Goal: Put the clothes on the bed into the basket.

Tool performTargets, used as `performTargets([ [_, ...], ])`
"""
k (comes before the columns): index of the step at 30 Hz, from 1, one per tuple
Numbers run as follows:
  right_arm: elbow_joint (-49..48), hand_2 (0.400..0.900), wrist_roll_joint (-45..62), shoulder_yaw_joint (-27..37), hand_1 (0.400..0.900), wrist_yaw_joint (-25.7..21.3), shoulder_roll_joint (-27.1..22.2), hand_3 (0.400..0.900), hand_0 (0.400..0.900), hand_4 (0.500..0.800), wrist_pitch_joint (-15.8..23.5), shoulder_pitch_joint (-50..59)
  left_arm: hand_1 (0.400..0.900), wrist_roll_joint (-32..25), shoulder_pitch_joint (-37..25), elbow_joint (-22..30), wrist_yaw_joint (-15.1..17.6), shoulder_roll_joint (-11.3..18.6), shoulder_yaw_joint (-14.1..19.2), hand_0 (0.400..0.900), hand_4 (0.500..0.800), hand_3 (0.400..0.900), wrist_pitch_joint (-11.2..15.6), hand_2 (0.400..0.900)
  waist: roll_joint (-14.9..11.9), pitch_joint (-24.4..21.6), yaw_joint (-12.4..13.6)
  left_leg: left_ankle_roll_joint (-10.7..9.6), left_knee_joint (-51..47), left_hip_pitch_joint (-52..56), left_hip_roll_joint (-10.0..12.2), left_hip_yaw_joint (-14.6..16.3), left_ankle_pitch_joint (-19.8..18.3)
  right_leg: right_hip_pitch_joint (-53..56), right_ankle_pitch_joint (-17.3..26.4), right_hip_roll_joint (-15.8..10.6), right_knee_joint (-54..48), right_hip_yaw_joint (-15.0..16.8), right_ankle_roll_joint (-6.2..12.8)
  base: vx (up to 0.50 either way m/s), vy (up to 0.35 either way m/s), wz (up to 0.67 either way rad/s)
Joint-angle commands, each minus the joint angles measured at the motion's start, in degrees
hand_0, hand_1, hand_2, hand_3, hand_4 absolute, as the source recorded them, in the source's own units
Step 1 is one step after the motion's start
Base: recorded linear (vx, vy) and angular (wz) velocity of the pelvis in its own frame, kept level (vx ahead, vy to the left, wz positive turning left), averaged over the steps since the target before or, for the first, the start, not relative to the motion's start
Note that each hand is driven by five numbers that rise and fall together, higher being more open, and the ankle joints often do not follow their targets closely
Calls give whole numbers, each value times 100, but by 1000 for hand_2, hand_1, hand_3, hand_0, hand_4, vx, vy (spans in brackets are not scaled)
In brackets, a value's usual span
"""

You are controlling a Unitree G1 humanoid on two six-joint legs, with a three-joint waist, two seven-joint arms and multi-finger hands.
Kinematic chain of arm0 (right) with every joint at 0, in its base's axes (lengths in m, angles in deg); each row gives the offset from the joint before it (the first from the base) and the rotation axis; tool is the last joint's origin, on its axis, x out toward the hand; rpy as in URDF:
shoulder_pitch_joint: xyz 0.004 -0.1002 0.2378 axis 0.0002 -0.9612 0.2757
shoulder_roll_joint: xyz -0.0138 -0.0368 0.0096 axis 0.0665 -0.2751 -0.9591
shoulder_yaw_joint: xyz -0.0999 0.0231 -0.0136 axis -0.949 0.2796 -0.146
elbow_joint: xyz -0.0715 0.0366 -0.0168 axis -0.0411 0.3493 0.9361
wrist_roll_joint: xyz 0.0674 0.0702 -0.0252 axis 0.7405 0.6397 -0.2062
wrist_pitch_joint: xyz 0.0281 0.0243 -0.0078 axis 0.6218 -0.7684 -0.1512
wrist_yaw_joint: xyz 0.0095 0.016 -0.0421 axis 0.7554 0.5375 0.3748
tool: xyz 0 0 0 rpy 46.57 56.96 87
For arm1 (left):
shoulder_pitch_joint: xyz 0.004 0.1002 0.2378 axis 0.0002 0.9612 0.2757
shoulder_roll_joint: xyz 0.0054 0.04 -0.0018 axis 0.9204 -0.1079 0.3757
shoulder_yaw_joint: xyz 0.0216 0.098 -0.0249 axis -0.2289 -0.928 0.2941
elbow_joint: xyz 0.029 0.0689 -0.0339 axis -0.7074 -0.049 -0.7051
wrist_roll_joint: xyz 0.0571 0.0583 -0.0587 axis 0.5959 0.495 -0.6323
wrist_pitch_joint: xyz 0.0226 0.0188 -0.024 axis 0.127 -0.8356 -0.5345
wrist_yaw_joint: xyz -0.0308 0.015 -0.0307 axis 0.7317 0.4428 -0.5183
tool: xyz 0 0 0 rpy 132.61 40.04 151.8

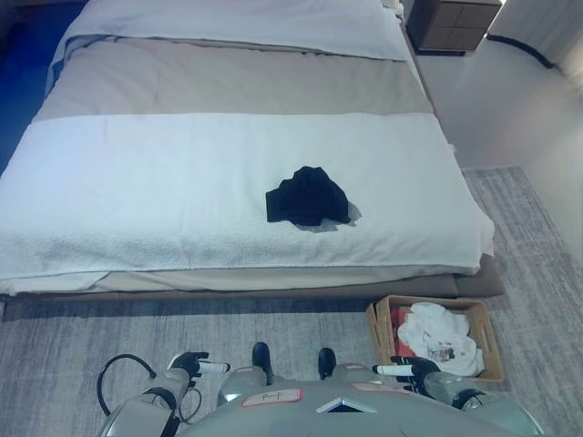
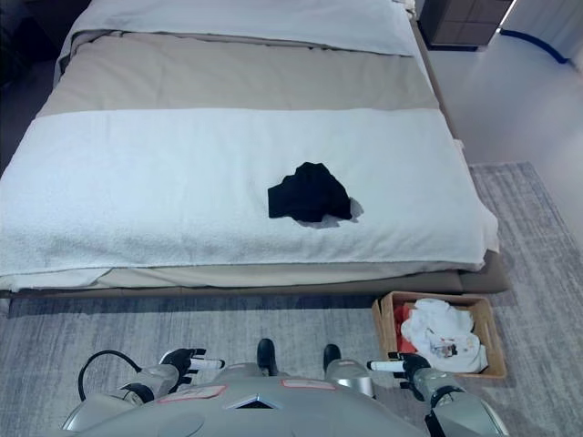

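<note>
A crumpled black garment (image 1: 307, 197) lies on the white blanket of the bed (image 1: 137, 191), near the foot edge and right of centre. A brown basket (image 1: 435, 339) stands on the rug at the bed's front right corner, holding white clothes and something red. My left hand (image 1: 193, 365) is low at the bottom left, fingers relaxed and empty. My right hand (image 1: 410, 370) is low at the bottom right, just left of the basket's front corner, fingers relaxed and empty. Both hands are well short of the garment.
The bed has a beige band (image 1: 228, 82) and white bedding further back. A dark nightstand (image 1: 453, 25) stands at the far right corner. Grey rug (image 1: 82, 337) covers the floor in front of the bed; pale floor lies to the right.
</note>
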Motion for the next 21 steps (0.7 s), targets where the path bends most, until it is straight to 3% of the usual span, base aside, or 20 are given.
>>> performTargets([
  [1, 38, 900, -31, -231, 900, -65, -364, 900, 900, 800, 13, 266, 900, -187, -415, -160, 1, 212, 151, 900, 800, 900, 36, 900, -74, 500, 115, -352, 1321, -218, 95, 31, -864, -164, -784, -25, 710, 52, -158, -46, -160, 15],
  [4, -56, 900, -1, -263, 900, -77, -433, 900, 900, 800, 37, 296, 900, -262, -455, -176, -25, 209, 145, 900, 800, 900, 31, 900, -144, 715, 223, -410, 2193, -803, -272, -558, -554, -132, -745, 13, 687, 53, -286, -78, -189, 27],
  [5, -52, 900, 22, -248, 900, -81, -447, 900, 900, 800, 42, 301, 900, -274, -445, -195, -44, 205, 153, 900, 800, 900, 35, 900, -148, 737, 213, -391, 2371, -964, -340, -616, -503, -117, -741, 38, 658, 25, -317, -48, -160, 33],
  [7, -27, 900, 27, -235, 900, -105, -470, 900, 900, 800, 38, 267, 900, -263, -399, -221, -58, 192, 128, 900, 800, 900, 25, 900, -83, 717, 193, -341, 2096, -1085, -246, -446, -430, -47, -803, 134, 583, -58, -360, 27, -120, 23],
  [9, -32, 900, 35, -238, 900, -123, -512, 900, 900, 800, 43, 272, 900, -206, -355, -221, -78, 180, 101, 900, 800, 900, 21, 900, -27, 715, 223, -283, 1559, -1157, -257, -468, -339, -2, -842, 216, 531, -74, -361, 76, -54, 1],
  [12, -42, 900, -3, -302, 900, -150, -545, 900, 900, 800, 65, 292, 900, -212, -327, -189, -28, 181, 52, 900, 800, 900, 46, 900, 76, 717, 258, -272, 441, -1249, 4, -588, 165, 29, -914, 366, 504, -32, -353, 118, 0, -16],
  [15, -59, 900, -14, -330, 900, -159, -553, 900, 900, 800, 89, 311, 900, -237, -306, -171, -19, 173, 28, 900, 800, 900, 72, 900, 79, 754, 293, -280, 121, -1352, 58, -702, 215, 91, -963, 390, 483, 89, -332, 147, 35, -34],
  [18, -44, 900, -61, -361, 900, -114, -557, 900, 900, 800, 102, 310, 900, -225, -224, -179, -44, 156, 19, 900, 800, 900, 90, 900, 148, 681, 351, -369, -195, -1317, 191, -703, 403, 340, -1100, 464, 350, 412, -246, 254, 111, -58],
  [21, -39, 900, -107, -379, 900, -65, -545, 900, 900, 800, 94, 330, 900, -164, -221, -160, -31, 180, -17, 900, 800, 900, 100, 900, 109, 575, 381, -336, -106, -1250, 168, -707, 488, 514, -1164, 354, 281, 613, -136, 264, 206, -46],
])
